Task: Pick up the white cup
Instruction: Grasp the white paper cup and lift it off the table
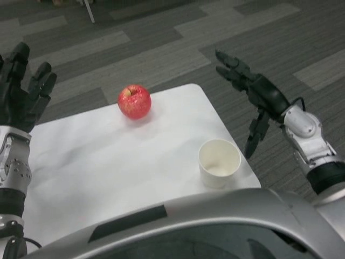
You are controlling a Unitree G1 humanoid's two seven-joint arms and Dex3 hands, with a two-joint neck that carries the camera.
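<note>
Seen from above: a white table [108, 156] over grey patterned carpet [161, 32]. Near the table's right edge, a white cup [219, 162] — upright, mouth open, touching nothing. Farther back, well apart from the cup, a red apple [134, 101]. At the right, off the table edge and beside the cup, the right hand [253, 94] — fingers spread, holding nothing. At the far left, the left hand [21, 89], raised, fingers apart, also holding nothing.
</note>
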